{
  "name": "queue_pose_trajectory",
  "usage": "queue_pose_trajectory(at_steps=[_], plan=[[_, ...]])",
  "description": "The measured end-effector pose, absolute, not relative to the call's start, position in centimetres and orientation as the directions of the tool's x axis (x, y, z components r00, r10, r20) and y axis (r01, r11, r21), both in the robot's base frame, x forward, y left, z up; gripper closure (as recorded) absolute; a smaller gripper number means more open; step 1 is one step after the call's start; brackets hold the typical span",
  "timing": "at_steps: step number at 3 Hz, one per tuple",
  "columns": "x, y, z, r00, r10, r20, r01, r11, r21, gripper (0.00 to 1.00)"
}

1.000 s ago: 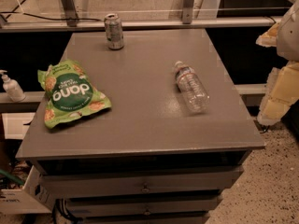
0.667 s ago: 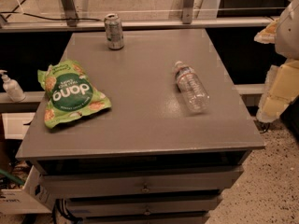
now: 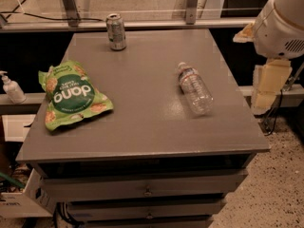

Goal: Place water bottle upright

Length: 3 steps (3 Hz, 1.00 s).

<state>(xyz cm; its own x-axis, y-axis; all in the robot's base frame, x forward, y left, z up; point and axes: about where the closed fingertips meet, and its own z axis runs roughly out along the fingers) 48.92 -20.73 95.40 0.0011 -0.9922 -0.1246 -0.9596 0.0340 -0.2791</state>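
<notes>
The water bottle (image 3: 194, 88), clear and ribbed with a white cap, lies on its side on the right half of the grey table top (image 3: 142, 108), with its cap pointing to the far left. My gripper (image 3: 267, 85), cream-coloured, hangs below the white arm (image 3: 280, 25) off the table's right edge. It is to the right of the bottle, apart from it, and holds nothing I can see.
A silver-green soda can (image 3: 116, 31) stands at the table's far edge. A green snack bag (image 3: 71, 95) lies on the left side. A white pump bottle (image 3: 11, 88) stands on a ledge left of the table. Drawers sit below the table top.
The arm has shifted slightly left toward the table's right edge. The bottle, the can and the bag have not moved.
</notes>
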Motion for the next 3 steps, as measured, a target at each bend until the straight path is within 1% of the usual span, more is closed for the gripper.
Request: queue_pose_trajectory(at_steps=[2,3], plan=[[51.8,-20.1,93.7,0.154,-0.986,-0.065,-0.955,-0.132,-0.267,0.0],[53.9,-19.1,94.4,0.333,-0.942,-0.037,-0.909,-0.31,-0.278,0.0]])
